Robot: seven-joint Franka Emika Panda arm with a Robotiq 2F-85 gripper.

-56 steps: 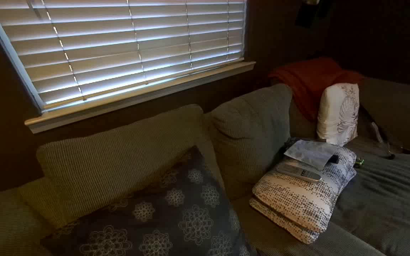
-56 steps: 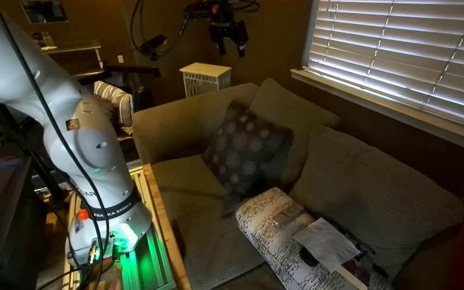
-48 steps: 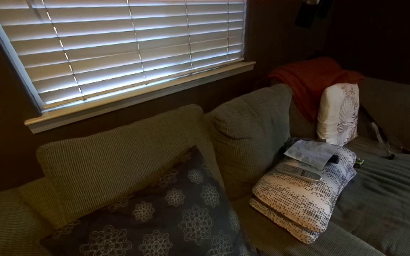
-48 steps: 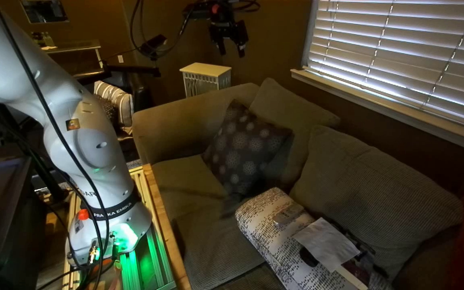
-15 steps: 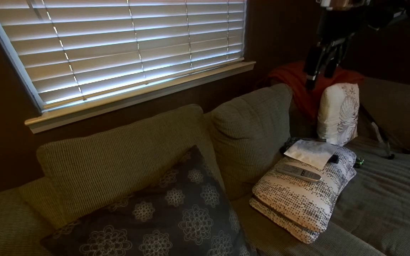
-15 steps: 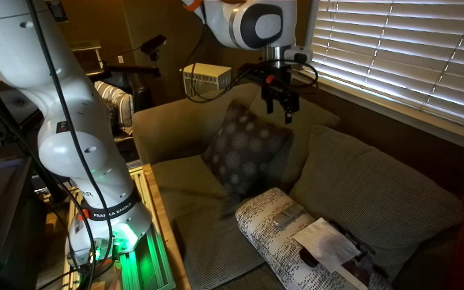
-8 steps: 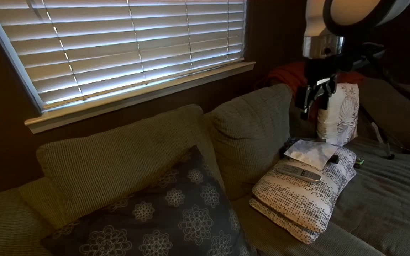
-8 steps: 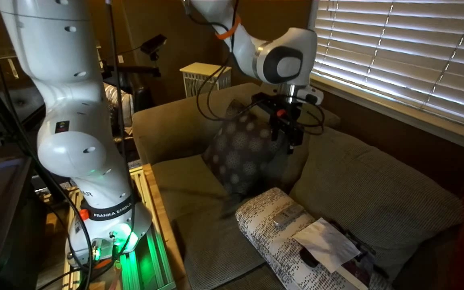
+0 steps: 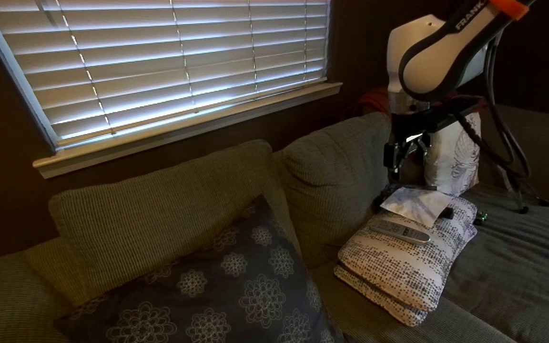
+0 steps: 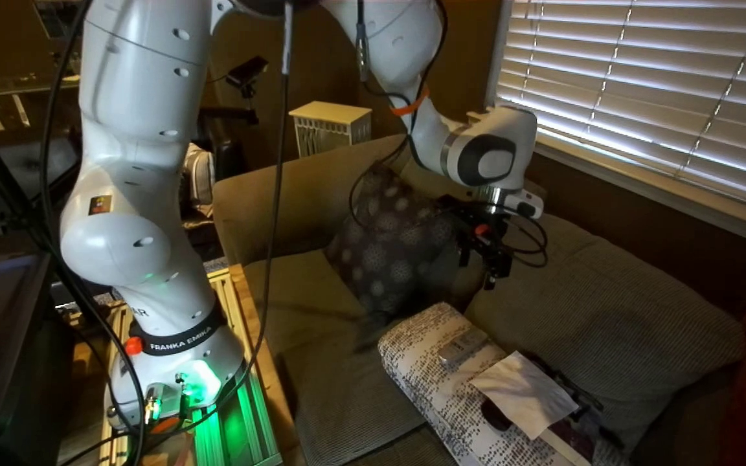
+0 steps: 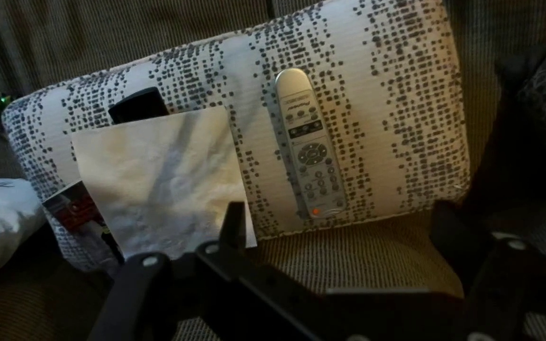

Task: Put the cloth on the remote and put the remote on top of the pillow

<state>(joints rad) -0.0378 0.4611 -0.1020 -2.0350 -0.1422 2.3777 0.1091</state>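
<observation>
The couch (image 10: 334, 388) held the pillow (image 11: 396, 142), silver remote (image 11: 310, 142) already on top, mid wrist view — the cloth (image 11: 164, 180), left, wasn't over it yet. The wide-spread hand (image 11: 340, 205) was empty.

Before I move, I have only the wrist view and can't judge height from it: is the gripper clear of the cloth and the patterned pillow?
Observer: Yes. In both exterior views the gripper hangs higher than the cloth and the patterned pillow, touching neither.
Operator: Good. What is underneath that pillow?
Observer: In an exterior view, a second layer with a similar pattern shows below it; whether that is a separate cushion I can't tell.
Operator: Last thing: is any light showing on the hardware?
Observer: Yes, in an exterior view a green light glows at the foot of the arm.
</observation>
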